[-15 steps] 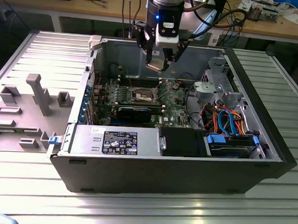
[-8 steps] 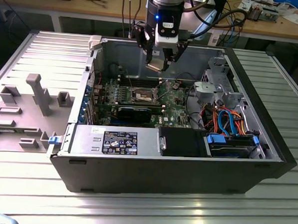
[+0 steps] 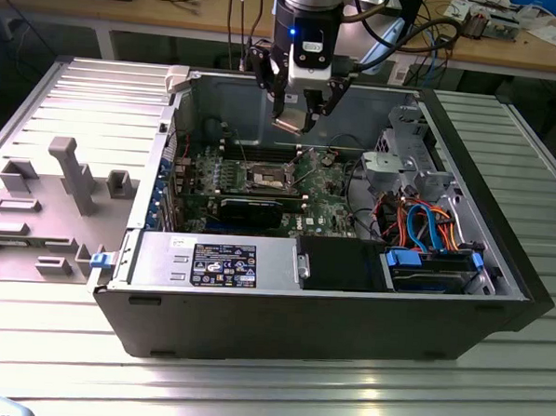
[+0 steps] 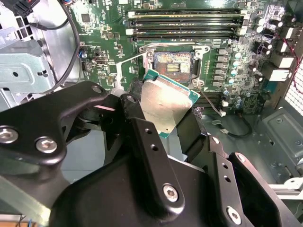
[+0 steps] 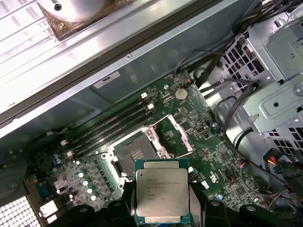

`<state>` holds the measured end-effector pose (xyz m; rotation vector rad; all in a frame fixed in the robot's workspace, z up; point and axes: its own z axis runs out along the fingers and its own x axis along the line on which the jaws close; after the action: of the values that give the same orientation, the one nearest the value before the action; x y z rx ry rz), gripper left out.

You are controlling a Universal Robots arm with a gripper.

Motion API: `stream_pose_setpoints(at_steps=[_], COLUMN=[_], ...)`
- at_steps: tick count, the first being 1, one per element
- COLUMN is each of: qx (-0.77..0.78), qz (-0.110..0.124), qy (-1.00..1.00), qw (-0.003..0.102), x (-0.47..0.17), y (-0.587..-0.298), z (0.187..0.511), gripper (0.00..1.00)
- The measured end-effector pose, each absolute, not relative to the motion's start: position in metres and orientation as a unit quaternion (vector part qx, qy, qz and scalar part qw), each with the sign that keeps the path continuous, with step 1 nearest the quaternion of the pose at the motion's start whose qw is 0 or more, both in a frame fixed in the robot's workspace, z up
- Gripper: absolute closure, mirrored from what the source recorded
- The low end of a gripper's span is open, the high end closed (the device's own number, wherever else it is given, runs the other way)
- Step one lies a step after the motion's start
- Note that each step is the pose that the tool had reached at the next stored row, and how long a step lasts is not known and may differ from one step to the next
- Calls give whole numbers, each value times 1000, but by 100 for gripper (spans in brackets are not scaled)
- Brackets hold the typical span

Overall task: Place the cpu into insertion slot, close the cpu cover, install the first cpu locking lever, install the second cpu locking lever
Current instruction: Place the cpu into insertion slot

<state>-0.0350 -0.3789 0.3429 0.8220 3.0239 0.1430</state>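
the arm hangs straight down with its wrist vertical, the gripper pointing down, its black fingers clamped on the cpu.

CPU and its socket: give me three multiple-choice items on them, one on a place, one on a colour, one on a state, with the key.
1. Where is the cpu?
A. seated in the insertion slot
B. held in the gripper above the motherboard
C. lying outside the computer case

2. What colour is the motherboard?
A. blue
B. green
C. red

3. How does the cpu cover stand?
A. swung open
B. shut over the insertion slot
C. shut and locked by both levers

Key: 1 B, the gripper clamps the cpu by its edges, clear of the insertion slot. 2 B, green shows all around the insertion slot. 3 A, the frame lies off to one side and the insertion slot's dark centre is bare.
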Motion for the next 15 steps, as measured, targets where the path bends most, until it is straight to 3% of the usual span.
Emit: stream_pose_setpoints(at_steps=[15], qx=[281], qz=[46], qy=[959], qw=[3], x=[-35], y=[-379], z=[342], gripper=[46])
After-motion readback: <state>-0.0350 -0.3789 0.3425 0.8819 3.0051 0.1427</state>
